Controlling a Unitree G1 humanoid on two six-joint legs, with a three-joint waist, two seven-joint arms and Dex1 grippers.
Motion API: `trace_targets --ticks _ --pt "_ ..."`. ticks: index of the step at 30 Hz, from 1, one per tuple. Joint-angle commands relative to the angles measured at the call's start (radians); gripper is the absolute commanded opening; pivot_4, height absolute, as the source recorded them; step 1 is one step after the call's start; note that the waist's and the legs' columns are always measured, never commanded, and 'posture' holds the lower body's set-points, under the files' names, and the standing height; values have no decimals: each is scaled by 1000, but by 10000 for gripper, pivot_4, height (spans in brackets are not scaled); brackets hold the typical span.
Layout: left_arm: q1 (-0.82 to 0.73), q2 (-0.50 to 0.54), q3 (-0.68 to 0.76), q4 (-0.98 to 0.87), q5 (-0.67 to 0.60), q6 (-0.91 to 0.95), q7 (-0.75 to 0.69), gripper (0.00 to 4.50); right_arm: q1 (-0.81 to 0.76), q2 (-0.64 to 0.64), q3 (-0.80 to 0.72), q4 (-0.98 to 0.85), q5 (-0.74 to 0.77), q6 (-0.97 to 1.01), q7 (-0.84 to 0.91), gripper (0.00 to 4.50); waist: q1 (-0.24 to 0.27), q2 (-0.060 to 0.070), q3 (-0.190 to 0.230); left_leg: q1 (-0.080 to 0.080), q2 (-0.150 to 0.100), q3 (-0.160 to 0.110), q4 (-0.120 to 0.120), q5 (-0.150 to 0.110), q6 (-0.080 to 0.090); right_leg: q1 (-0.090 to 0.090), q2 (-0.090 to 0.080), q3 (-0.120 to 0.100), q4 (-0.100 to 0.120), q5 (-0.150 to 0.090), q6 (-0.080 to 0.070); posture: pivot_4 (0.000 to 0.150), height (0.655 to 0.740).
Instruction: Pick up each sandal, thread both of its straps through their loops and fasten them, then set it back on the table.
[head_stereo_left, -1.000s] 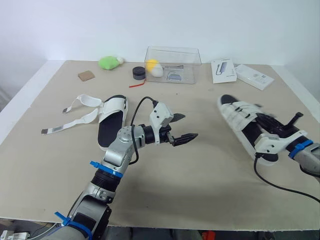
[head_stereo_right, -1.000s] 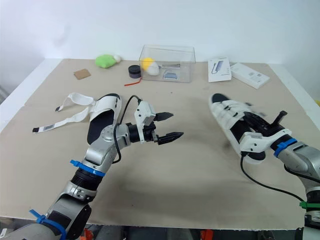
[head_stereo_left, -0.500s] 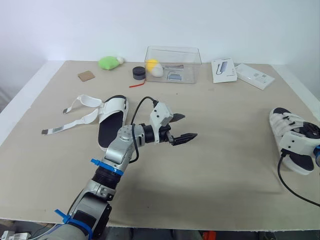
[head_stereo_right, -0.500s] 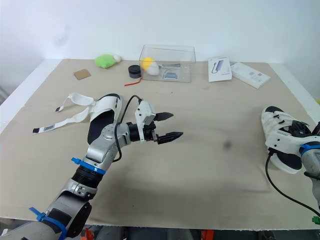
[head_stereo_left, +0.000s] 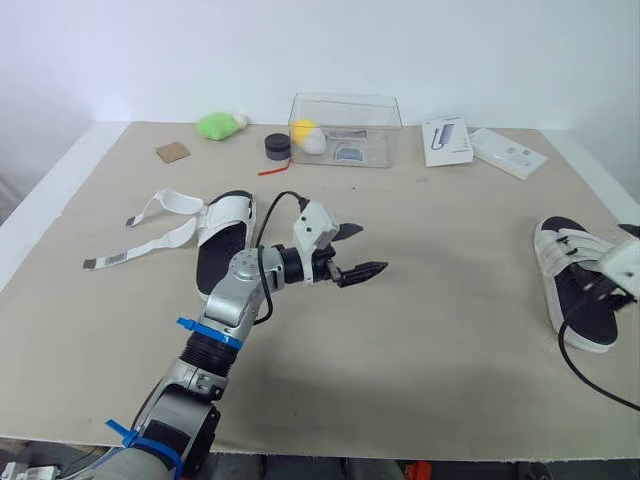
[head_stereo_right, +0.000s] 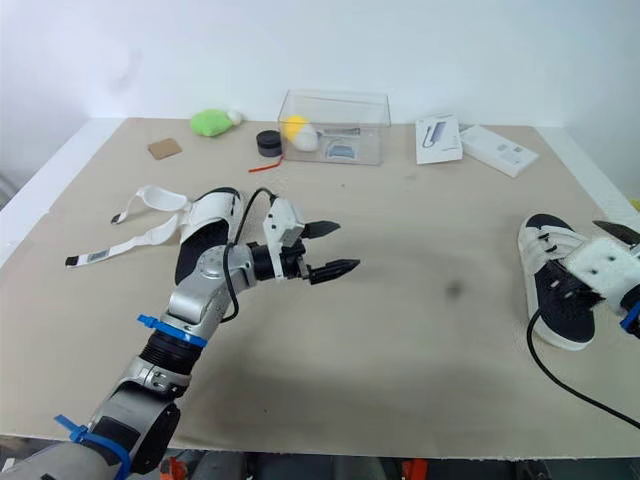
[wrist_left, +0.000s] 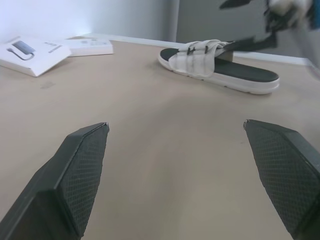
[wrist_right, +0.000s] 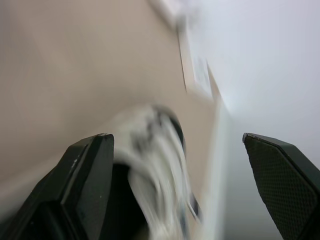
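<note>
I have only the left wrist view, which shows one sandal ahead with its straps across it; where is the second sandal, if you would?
Observer: The other sandal lies on the table to the robot's left of the left gripper, beside that arm.
Operator: Thank you. Are its straps fastened?
Observer: No. Both straps lie loose on the table, spread out toward the robot's left.
Operator: Is the right gripper holding the sandal I see?
Observer: No. The right gripper is open, fingers wide apart, over the fastened sandal, which lies flat near the table's right edge.
</note>
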Motion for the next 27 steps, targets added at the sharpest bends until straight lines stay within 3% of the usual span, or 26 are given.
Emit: trace_targets --ticks 1,7,17,22,27 --pt "15 45 40 -68 16 -16 33 45000 -25 42 17 -225 234 242 45 43989 0 1 0 0 0 0 0 0 0 0 0 0 0 0 0 1500 7400" --pt "87 224 132 -201 105 -4 143 45000 -227 229 281 -484 460 562 -11 43989 -6 0 0 0 1 0 0 0 0 -1 0 0 0 1 -3 1500 7400" --pt "309 428 268 -436 246 49 328 45000 -446 438 499 -363 406 591 31 43989 31 -2 1 -9 3 -2 -1 0 -1 -10 2 -3 0 3 -1 1500 7400" --pt "336 480 211 -383 413 -26 420 45000 -485 482 546 -316 369 569 70 43989 40 -2 1 -11 3 -3 0 0 -1 -11 2 -6 0 3 -2 1500 7400" --pt "246 444 142 -225 511 -119 518 45000 -518 517 566 -280 329 544 84 43989 38 -3 1 -10 4 -3 0 2 -1 -11 3 -6 1 5 -5 1500 7400"
